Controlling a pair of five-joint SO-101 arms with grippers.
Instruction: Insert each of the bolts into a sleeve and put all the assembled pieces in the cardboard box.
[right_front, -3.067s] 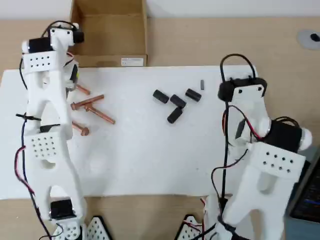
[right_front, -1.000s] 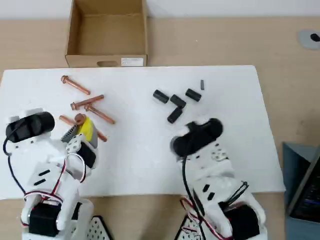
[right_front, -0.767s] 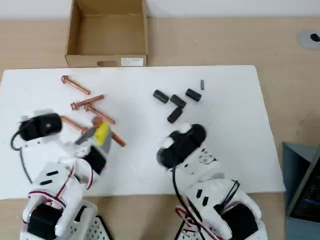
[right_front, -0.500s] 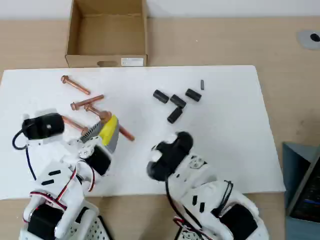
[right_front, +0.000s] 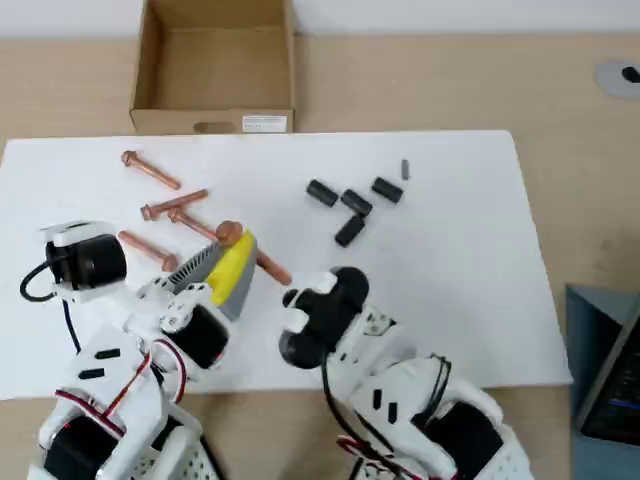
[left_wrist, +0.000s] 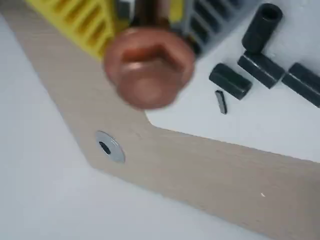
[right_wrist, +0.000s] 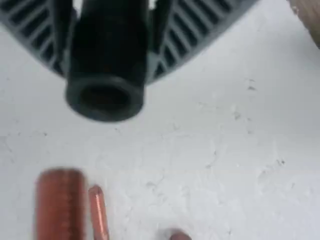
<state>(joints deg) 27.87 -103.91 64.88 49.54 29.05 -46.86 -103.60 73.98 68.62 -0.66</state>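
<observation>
My left gripper (right_front: 232, 262), with one yellow finger, is shut on a copper bolt (right_front: 262, 260) held above the white mat; its head (left_wrist: 150, 65) faces the left wrist camera. My right gripper (right_wrist: 107, 27) is shut on a black sleeve (right_wrist: 106, 65) with its open bore toward the camera. That bolt's threaded tip (right_wrist: 60, 202) lies close below the sleeve. The right arm (right_front: 325, 315) sits just right of the bolt's tip. Four loose sleeves (right_front: 355, 202) and several loose bolts (right_front: 175, 205) lie on the mat. The cardboard box (right_front: 215, 122) stands open at the back left.
The white mat (right_front: 450, 260) covers most of the wooden table. A small dark pin (right_front: 405, 170) lies beside the sleeves. A dark object (right_front: 610, 390) stands at the right edge, and a round grommet (right_front: 622, 75) sits at the far right.
Both arms have drawn together toward the mat's front middle: the left gripper carried its bolt rightward, and the right arm swung left with its sleeve toward the bolt's tip.
</observation>
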